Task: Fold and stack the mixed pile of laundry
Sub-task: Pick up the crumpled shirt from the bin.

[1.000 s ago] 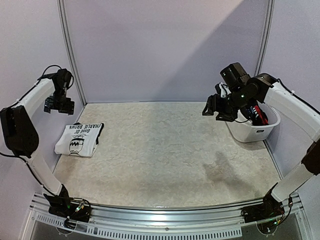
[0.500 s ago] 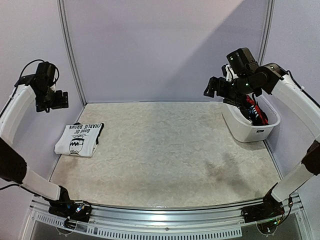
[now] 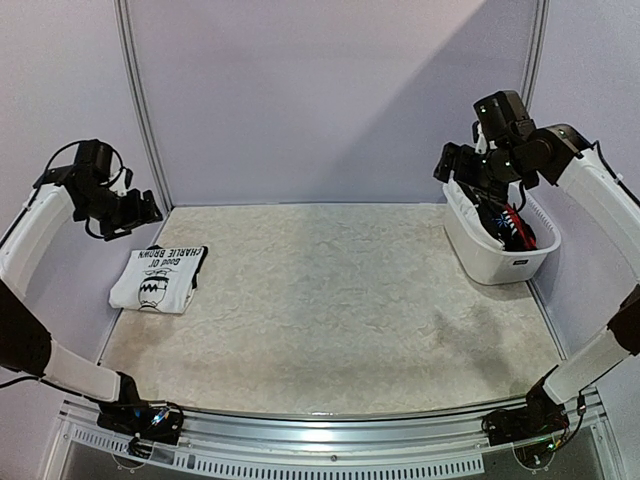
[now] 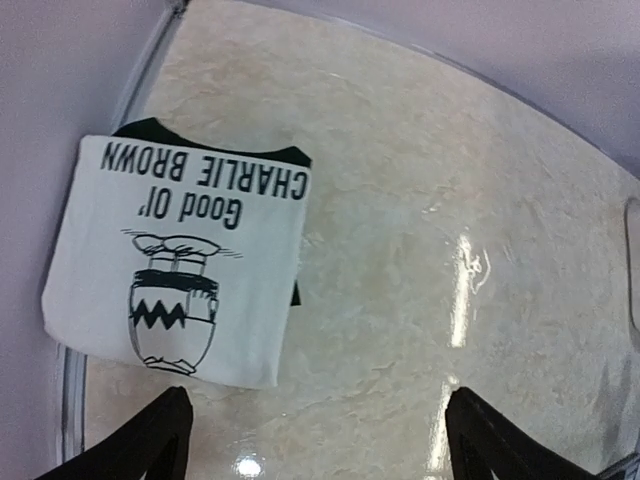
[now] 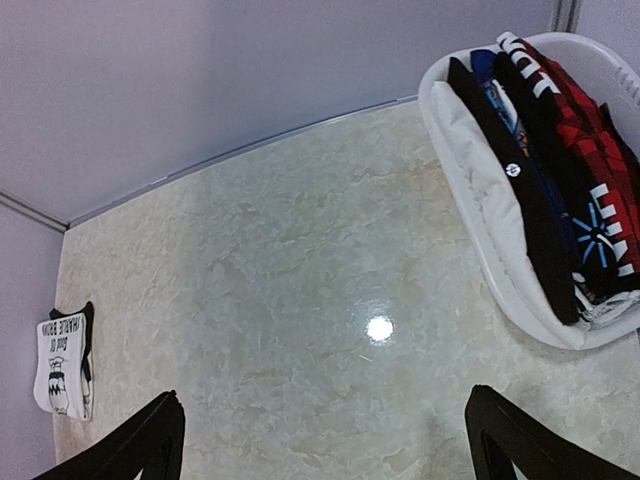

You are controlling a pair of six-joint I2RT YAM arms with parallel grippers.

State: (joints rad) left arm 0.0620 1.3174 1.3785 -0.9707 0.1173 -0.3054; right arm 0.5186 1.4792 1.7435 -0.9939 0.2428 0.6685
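Note:
A folded white T-shirt with black print [image 3: 158,280] [image 4: 180,260] lies flat at the table's left edge, and a dark green piece [image 4: 140,127] peeks out from under its far side. My left gripper [image 3: 138,210] [image 4: 320,445] hovers above it, open and holding nothing. The rest of the mixed laundry pile [image 3: 508,226] [image 5: 560,170] stands packed on edge in the white tub [image 3: 500,266] [image 5: 470,225]: red-black plaid, dark, blue and white pieces. Open and empty, my right gripper [image 3: 458,165] [image 5: 325,445] hangs high beside the tub's left end.
The tub sits against the right wall at the back of the beige marbled table [image 3: 330,300]. Purple walls enclose the left, back and right. The metal rail with both arm bases [image 3: 320,430] runs along the near edge.
My left gripper swung out toward the left wall, then came back down and right above the T-shirt. The right gripper rose and moved right toward the tub, its jaws spreading wider.

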